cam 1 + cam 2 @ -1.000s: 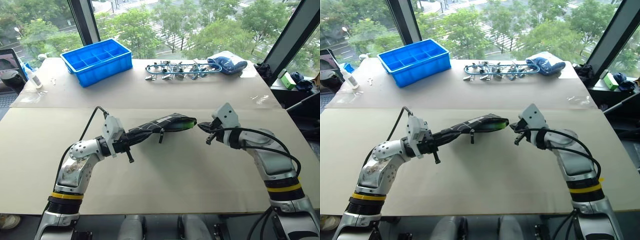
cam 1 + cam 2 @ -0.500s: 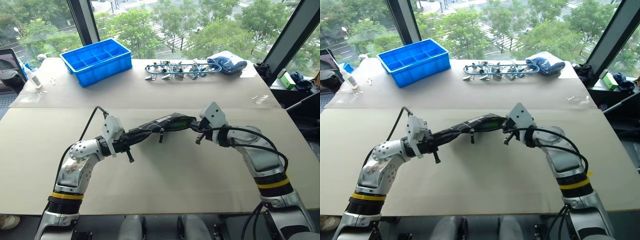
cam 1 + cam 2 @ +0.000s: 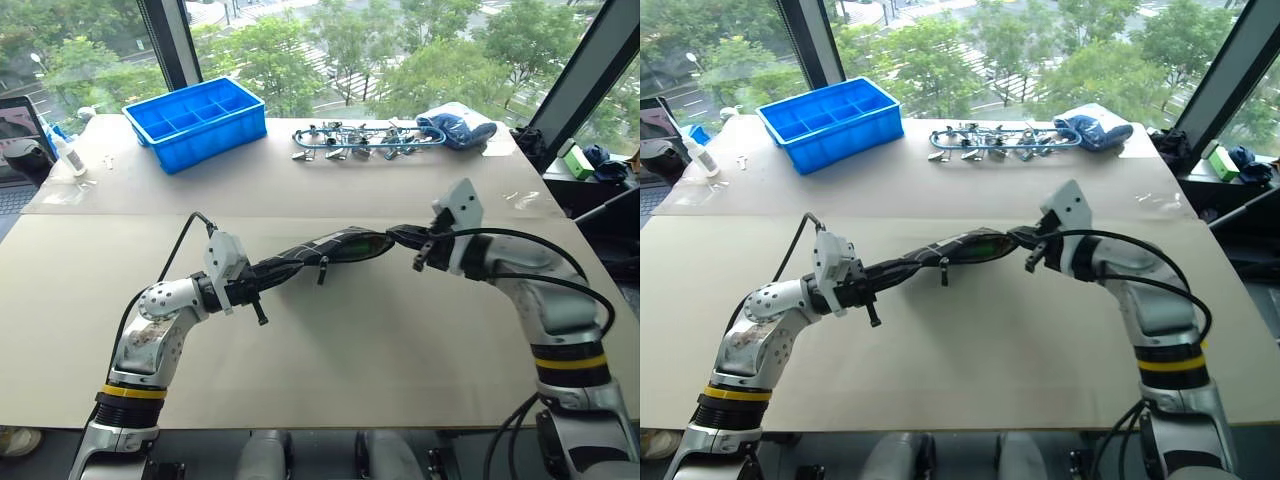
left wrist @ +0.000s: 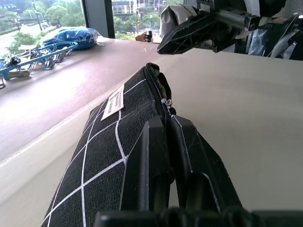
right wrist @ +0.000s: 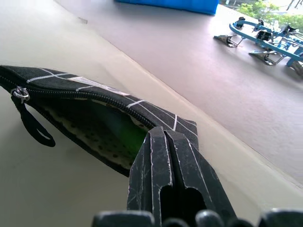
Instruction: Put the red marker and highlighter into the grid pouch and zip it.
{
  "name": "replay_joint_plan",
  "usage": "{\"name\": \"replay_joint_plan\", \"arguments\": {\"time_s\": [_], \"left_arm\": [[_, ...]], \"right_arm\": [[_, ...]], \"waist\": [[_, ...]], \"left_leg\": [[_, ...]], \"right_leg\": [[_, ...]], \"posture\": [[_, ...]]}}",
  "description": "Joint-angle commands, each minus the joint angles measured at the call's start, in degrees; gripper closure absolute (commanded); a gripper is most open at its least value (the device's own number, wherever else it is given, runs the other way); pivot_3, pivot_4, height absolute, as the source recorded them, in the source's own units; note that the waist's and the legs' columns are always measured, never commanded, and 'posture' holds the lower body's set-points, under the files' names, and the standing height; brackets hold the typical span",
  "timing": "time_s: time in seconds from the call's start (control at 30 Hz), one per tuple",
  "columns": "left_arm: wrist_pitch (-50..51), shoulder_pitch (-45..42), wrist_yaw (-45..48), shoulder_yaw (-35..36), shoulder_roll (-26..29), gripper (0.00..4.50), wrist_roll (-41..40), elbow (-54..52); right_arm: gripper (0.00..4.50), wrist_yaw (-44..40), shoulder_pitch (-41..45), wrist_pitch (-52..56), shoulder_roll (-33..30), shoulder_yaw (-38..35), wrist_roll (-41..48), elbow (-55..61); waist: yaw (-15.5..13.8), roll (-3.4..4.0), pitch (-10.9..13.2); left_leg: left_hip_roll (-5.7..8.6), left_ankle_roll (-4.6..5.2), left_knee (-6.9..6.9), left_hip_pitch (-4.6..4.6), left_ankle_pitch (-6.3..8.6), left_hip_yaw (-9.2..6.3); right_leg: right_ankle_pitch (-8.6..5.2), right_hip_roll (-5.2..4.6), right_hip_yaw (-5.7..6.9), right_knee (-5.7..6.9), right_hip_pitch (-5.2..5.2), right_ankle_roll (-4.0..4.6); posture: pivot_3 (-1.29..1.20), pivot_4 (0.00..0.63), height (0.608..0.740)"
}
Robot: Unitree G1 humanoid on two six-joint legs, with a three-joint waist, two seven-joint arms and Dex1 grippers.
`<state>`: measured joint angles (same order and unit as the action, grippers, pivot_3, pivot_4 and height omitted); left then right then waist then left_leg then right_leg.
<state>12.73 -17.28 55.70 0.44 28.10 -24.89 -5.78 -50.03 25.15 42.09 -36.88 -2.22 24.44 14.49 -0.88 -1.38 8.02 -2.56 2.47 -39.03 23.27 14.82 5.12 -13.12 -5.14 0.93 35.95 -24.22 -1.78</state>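
Right wrist view: grid pouch [image 5: 94, 111] held up off desk [image 3: 330, 350] between both arms, mouth partly unzipped, green inside, prob. highlighter [image 5: 124, 135]. Left gripper [image 3: 262, 290] jaws clamp one pouch end, right gripper [image 3: 400, 238] jaws pinch other. Marker unseen; zipping left.

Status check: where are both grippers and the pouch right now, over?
Left gripper shut on grid pouch, held above the table. Right gripper shut on the pouch's open end. Zip part open, green showing inside. Nothing in the way.
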Motion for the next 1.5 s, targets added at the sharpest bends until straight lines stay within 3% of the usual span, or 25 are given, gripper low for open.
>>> {"name": "replay_joint_plan", "arguments": {"time_s": [0.03,0.13,0.3,0.47,0.6,0.97,1.1,1.23,1.5], "left_arm": [[-0.48,-0.59,-0.04,0.58,-0.01,4.5,-0.86,-1.61],[-0.48,-0.69,0.08,0.57,-0.03,4.5,-0.83,-1.48],[-0.39,-0.73,0.13,0.52,0.0,4.5,-0.83,-1.57],[-0.47,-0.9,0.32,0.52,0.08,4.5,-0.78,-1.29],[-0.35,-1.07,0.42,0.35,0.06,4.5,-0.83,-1.4],[-1.03,-2.21,0.95,-0.38,-0.68,4.5,-0.37,0.4],[-1.43,-1.9,1.09,-0.2,-0.81,4.5,-0.23,0.77],[-1.9,-1.14,1.01,0.27,-0.61,4.5,-0.1,1.12],[-4.98,1.69,1.17,1.02,-0.06,4.5,1.15,4.7]], "right_arm": [[4.47,1.22,-2.62,3.9,0.31,-0.63,3.35,4.48],[3.7,4.86,-3.95,5.68,2.18,2.32,2.15,6.42],[1.95,9.34,-5.93,10.38,6.34,7.09,2.69,8.22],[1.95,14.66,-4.09,11.55,13.63,10.44,1.75,6.53],[1.95,19.08,0.6,11.63,19.71,8.93,1.5,1.37],[1.95,19.67,7.07,8.61,23.66,11.13,-0.07,-4.52],[2.84,18.61,6.95,8.21,23.32,11.13,-0.19,-4.07],[4.35,16.73,6.06,9.41,21.34,9.79,1.16,-2.4],[4.46,13.95,2.02,11.09,15.92,7.45,4.1,2.12]], "waist": [[0.34,0.0,0.0],[1.22,0.0,0.0],[1.12,0.0,0.0],[1.07,0.0,0.0],[1.25,0.0,0.0],[1.3,0.01,0.0],[1.5,0.01,0.0],[1.44,0.01,0.0],[1.54,0.01,0.0]], "left_leg": [[-0.02,0.0,-0.01,0.01,0.0,0.01],[0.02,0.0,-0.04,-0.09,0.0,0.08],[-0.01,-0.01,-0.02,-0.08,-0.01,-0.01],[0.02,-0.01,-0.05,-0.04,-0.01,0.02],[0.0,-0.03,-0.06,-0.07,-0.02,0.01],[0.01,-0.03,-0.05,-0.01,-0.02,0.04],[0.0,-0.03,-0.04,-0.01,-0.02,0.03],[0.0,-0.03,-0.04,0.0,-0.02,0.02],[-0.01,-0.03,-0.02,-0.01,-0.02,0.03]], "right_leg": [[0.0,0.01,-0.06,0.0,-0.02,0.01],[0.01,0.0,-0.23,0.11,-0.04,-0.01],[0.0,0.06,-0.16,0.14,-0.04,0.02],[0.0,0.01,-0.17,0.14,-0.06,0.01],[0.0,0.05,-0.16,0.18,-0.06,0.01],[0.0,0.03,-0.12,0.13,-0.08,0.01],[0.0,0.04,-0.11,0.13,-0.08,0.01],[0.0,0.02,-0.11,0.13,-0.08,0.01],[0.0,0.02,-0.11,0.12,-0.08,0.01]], "posture": [[0.0,0.15,0.74],[0.0,0.15,0.74],[0.0,0.15,0.74],[0.0,0.15,0.74],[0.0,0.15,0.74],[0.0,0.15,0.74],[0.0,0.15,0.74],[0.0,0.15,0.74],[0.0,0.15,0.74]]}}
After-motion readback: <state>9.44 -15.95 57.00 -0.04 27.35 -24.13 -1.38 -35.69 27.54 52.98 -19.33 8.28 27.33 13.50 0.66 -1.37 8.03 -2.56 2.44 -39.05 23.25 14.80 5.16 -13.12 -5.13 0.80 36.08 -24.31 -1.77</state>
